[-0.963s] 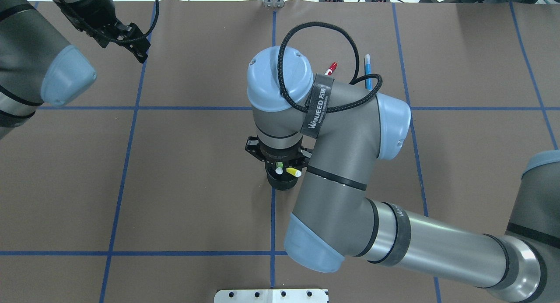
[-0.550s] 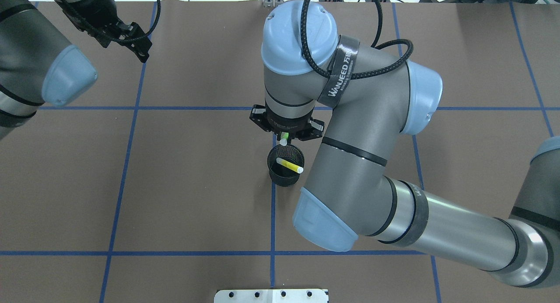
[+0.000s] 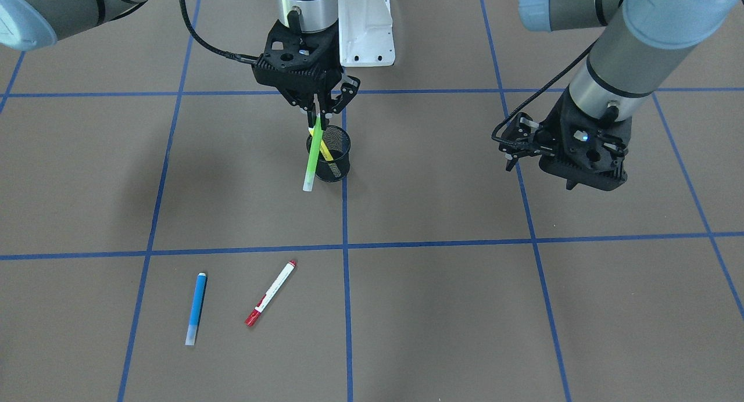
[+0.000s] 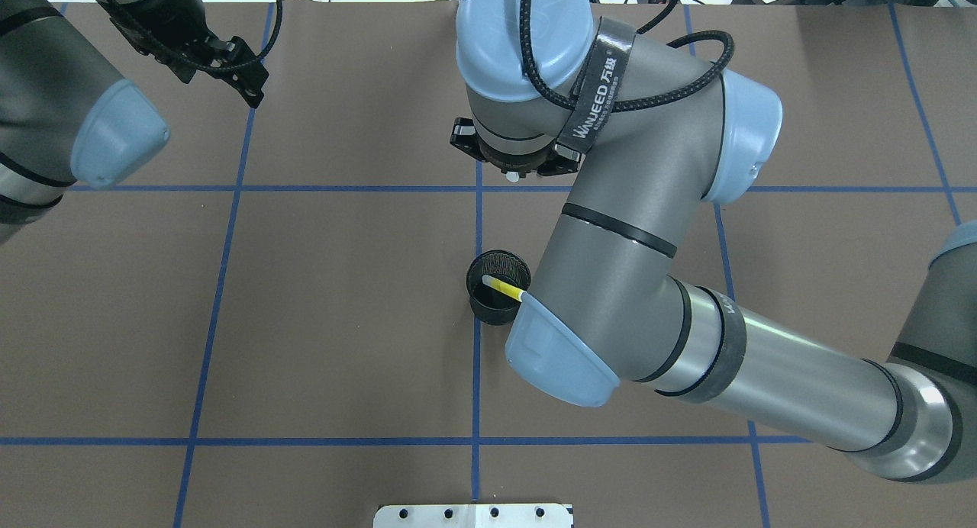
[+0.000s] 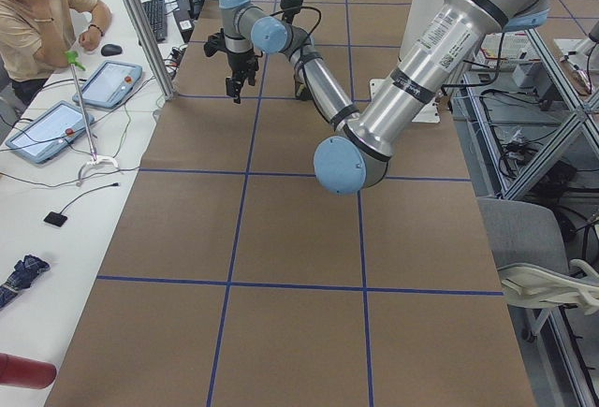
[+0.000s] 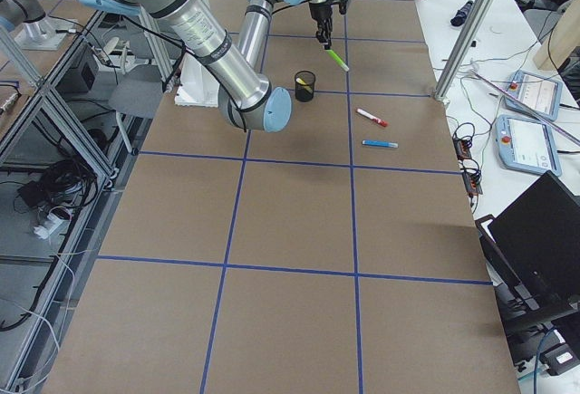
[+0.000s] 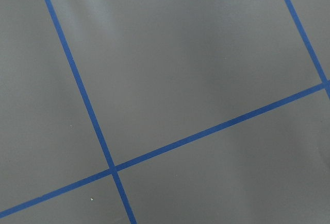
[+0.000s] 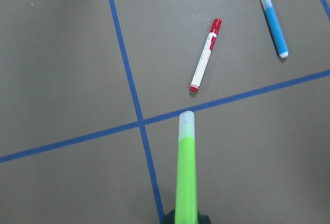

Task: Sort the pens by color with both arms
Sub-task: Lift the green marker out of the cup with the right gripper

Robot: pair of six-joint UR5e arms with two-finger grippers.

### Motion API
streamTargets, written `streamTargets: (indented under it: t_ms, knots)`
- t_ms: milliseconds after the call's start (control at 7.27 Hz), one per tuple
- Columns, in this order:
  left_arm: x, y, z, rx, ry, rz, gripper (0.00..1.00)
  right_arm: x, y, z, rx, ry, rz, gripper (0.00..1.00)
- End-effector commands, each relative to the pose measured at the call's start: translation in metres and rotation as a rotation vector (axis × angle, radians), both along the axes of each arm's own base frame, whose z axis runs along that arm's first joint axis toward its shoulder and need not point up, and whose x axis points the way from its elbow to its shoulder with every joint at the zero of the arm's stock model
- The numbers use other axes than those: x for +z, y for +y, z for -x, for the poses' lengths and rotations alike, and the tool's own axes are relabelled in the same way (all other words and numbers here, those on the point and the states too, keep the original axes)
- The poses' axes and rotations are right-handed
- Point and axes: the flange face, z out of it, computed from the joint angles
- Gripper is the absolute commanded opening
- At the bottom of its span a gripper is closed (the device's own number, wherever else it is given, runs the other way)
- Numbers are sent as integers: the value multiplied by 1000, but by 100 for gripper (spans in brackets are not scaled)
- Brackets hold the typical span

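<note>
- Right end effector (image 3: 318, 112) clamped on the top end of the green highlighter pen (image 3: 313, 155), which hangs tilted beneath it
- Gripped so near its end, it could pivot or slip in a quick swing
- Left end effector (image 3: 514, 152): fingers apart, empty

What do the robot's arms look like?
The right arm and left arm are grey-and-silver tubes with light-blue joint caps. The right pincer and left pincer are black, with two fingers. A black braided cable runs along the right arm, under a black strap lettered WANJEED.
</note>
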Motion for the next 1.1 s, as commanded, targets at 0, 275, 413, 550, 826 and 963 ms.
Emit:
streamTargets:
  t_ms: [0,275,413,550,826,963]
  knots:
    - [-1,2,-4,-1,3,5,100,20,-39,34,62,6,-83,0]
    - [0,3,-7,5,4,2,100,22,-92,98,114,40,-106,0]
    - [1,5,-13,8,10,-3,100,30,-108,116,131,44,-127,0]
    - [2,4,-16,3,16,-2,100,43,-118,118,158,76,-154,0]
    - [4,3,-17,5,16,-2,100,85,-130,128,156,78,-231,0]
    - [7,3,-19,6,13,3,100,121,-129,126,136,66,-272,0]
